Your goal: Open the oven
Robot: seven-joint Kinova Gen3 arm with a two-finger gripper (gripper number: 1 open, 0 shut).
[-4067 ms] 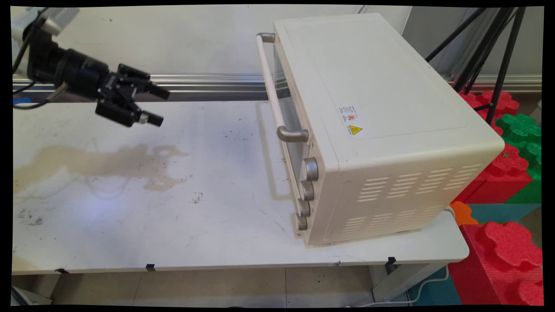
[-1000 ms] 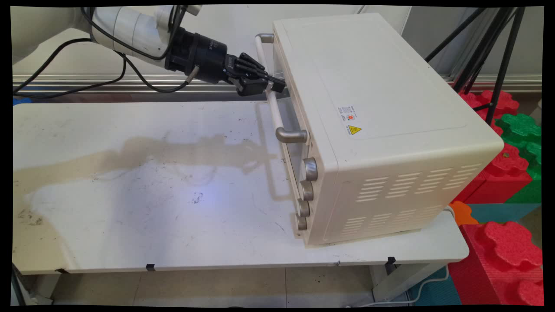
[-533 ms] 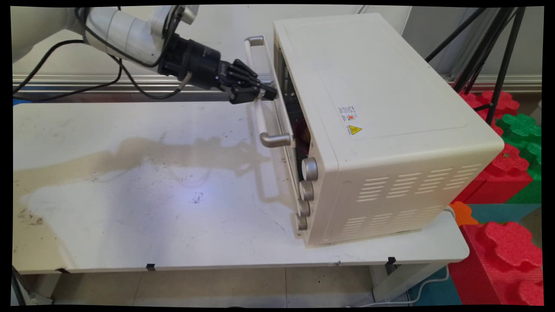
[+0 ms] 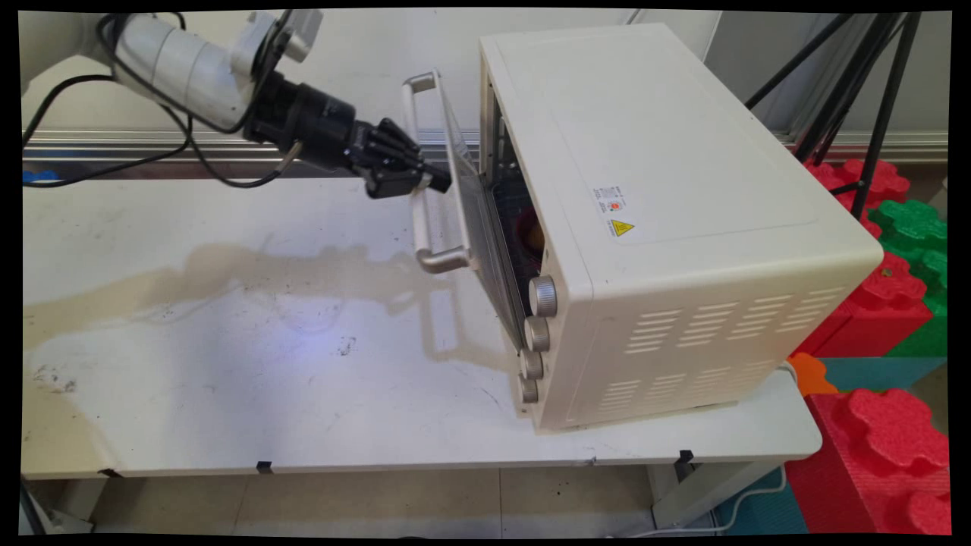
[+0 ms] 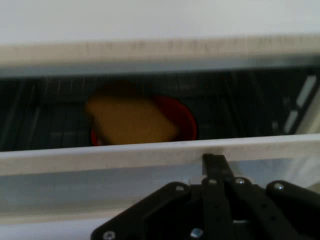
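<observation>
One oven [image 4: 683, 189] is pretty much the whole scene: a cream countertop box sitting on the right end of the white table [image 4: 265, 379], with its front facing left. Its glass door [image 4: 474, 227] is hinged at the bottom and stands partly open. The top edge tilts out from the oven body, so there's a wedge-shaped gap and dark interior showing behind it.

The gripper [image 4: 428, 182] comes in slanting down from the oven's left and sits right on the door's handle [image 4: 419, 220], roughly mid-bar. The fingers [image 5: 214, 165] are shut and reach past that bar, hooked over its far side in the hand view.

Inside the oven, through the gap above the handle, the hand view shows a red plate [image 5: 185, 120] on the rack with a slice of toast [image 5: 130, 120] lying on it. In the main view only a sliver of red and orange peeks past the door.

Four knobs [image 4: 536, 334] run down the oven's front, just right of the door. Black cables [image 4: 190, 163] hang off the arm, well left of the oven. Red and green foam blocks [image 4: 880, 447] are stacked off the table to the oven's right, with black tripod legs [image 4: 872, 91] behind it.
</observation>
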